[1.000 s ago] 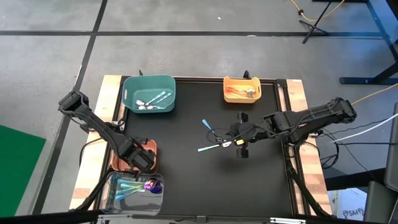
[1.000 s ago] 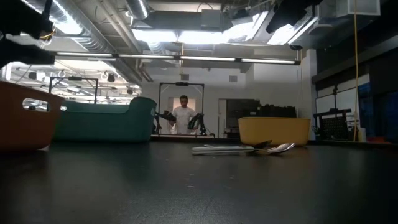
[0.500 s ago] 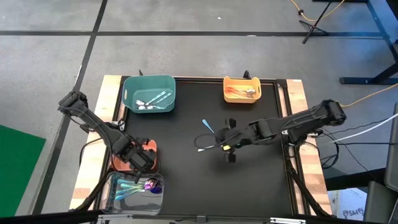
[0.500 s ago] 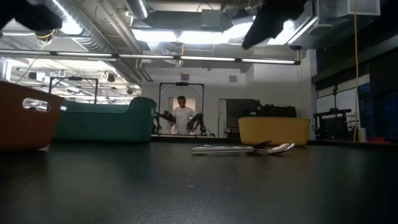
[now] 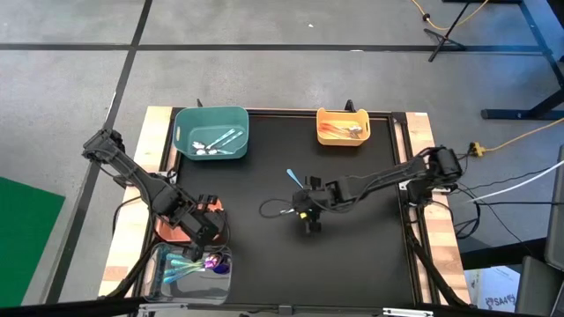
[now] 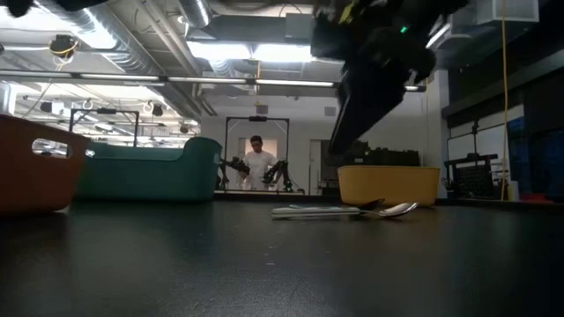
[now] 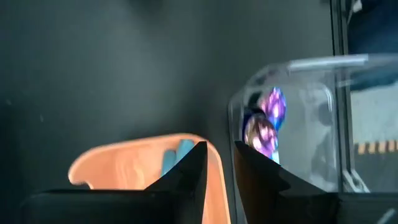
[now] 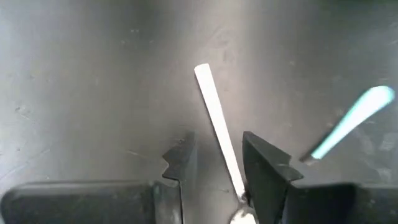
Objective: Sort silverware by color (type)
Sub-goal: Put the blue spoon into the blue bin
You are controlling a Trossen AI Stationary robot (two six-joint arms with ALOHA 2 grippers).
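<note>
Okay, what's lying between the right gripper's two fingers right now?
A silver spoon's handle runs through the gap of the right gripper, touching neither finger there, over bare black mat; the right wrist view shows it.

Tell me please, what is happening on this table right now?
A two-armed robot is sorting small spoons by color into bins. The right gripper is low over the middle of the black table, its open fingers on either side of a silver spoon; a teal spoon lies nearby. The left gripper hangs over the orange-brown bin, beside the clear bin with purple spoons. A teal bin and a yellow bin at the far edge already hold spoons.
</note>
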